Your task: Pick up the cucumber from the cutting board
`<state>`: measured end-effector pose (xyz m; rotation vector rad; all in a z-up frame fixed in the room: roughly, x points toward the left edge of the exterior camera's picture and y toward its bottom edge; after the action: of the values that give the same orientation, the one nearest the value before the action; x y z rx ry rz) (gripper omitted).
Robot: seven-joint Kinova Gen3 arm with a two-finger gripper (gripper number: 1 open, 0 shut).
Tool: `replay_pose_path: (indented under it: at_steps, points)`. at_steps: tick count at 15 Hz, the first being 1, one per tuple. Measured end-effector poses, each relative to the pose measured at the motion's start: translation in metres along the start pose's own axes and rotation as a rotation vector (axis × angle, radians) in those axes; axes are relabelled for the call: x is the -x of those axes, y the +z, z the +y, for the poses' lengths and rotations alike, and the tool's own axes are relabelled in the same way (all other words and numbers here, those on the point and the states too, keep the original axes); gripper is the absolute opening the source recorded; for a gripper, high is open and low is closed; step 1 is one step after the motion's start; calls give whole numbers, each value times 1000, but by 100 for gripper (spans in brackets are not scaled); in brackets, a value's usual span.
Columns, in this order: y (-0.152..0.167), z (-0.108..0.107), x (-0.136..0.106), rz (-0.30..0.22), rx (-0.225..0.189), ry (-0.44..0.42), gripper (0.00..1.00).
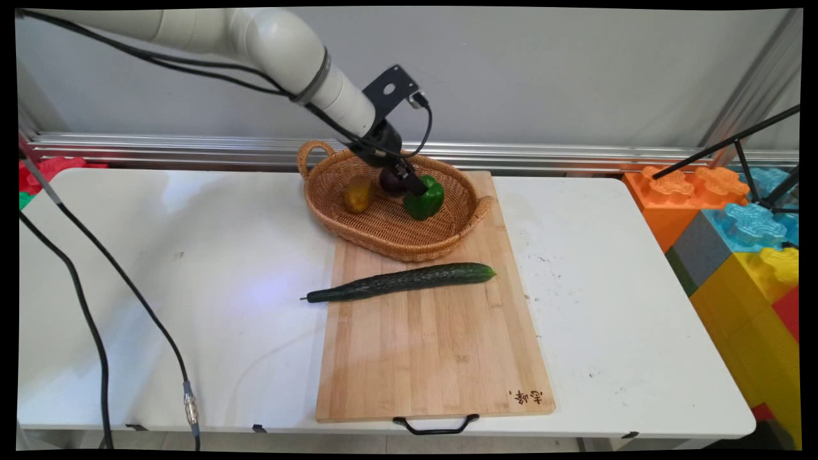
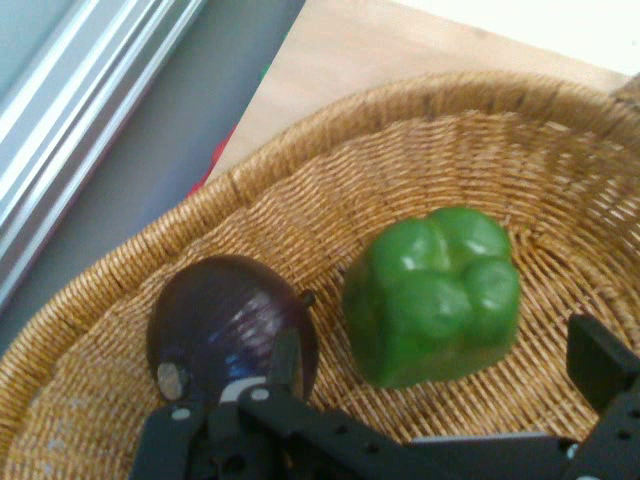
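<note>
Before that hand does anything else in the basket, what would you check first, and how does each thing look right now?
1. Hand open: ok, its fingers stand apart.
2. Hand empty: ok, nothing is held between the fingers.
3. Pepper lined up with the hand: ok, it sits just ahead, between the fingers.
4. Onion clear of the fingers: not ok, one finger lies against or over it.
5. Basket steady on the board: ok, it rests flat.
6. Cucumber out of the way: ok, it lies outside the basket.
</note>
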<state>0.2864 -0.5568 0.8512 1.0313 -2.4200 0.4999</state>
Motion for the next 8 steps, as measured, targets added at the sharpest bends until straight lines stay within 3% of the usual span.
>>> replay_pose_path:
  at_steps: [3,8]
  points:
    - [-24,23,-15,-37,-8,71,100]
    - [-59,85,-14,-165,96,102,100]
